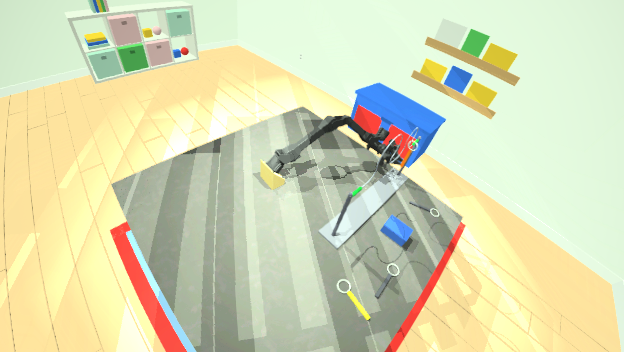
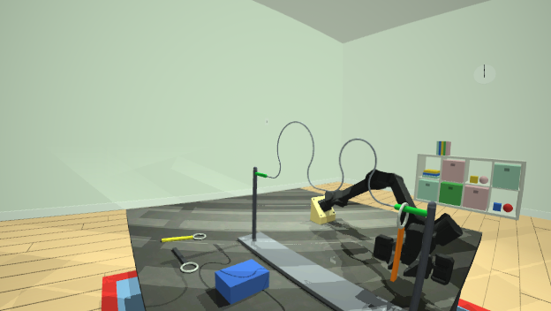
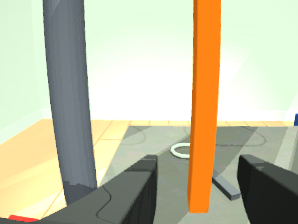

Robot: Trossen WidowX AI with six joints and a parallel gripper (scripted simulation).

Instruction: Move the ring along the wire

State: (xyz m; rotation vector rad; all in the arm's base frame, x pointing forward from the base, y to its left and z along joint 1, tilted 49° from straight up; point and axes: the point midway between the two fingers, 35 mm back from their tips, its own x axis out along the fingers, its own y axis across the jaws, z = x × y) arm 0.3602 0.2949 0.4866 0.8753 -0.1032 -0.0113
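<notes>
The ring (image 2: pixel 399 214) (image 1: pixel 414 144) hangs on the green part (image 2: pixel 415 209) of the wire beside the near post (image 2: pixel 424 256) (image 3: pixel 68 96). Its orange handle (image 2: pixel 398 254) (image 1: pixel 406 159) (image 3: pixel 205 83) hangs straight down. My gripper (image 3: pixel 197 165) (image 2: pixel 411 258) (image 1: pixel 395 150) is open and low beside this post. In the wrist view the handle's lower end stands between the two fingers with a gap on each side. The grey wire (image 2: pixel 296 146) loops over to the other green part (image 2: pixel 261 175) (image 1: pixel 356 191) at the far post (image 2: pixel 254 203) (image 1: pixel 342 217).
The posts stand on a grey base plate (image 2: pixel 300 269) (image 1: pixel 370 200). A blue block (image 2: pixel 242 279) (image 1: pixel 397 230), a yellow-handled ring (image 2: pixel 183 238) (image 1: pixel 355 300) and dark-handled rings (image 2: pixel 183 261) (image 1: pixel 386 281) lie on the mat. A blue cabinet (image 1: pixel 400 115) stands behind the arm.
</notes>
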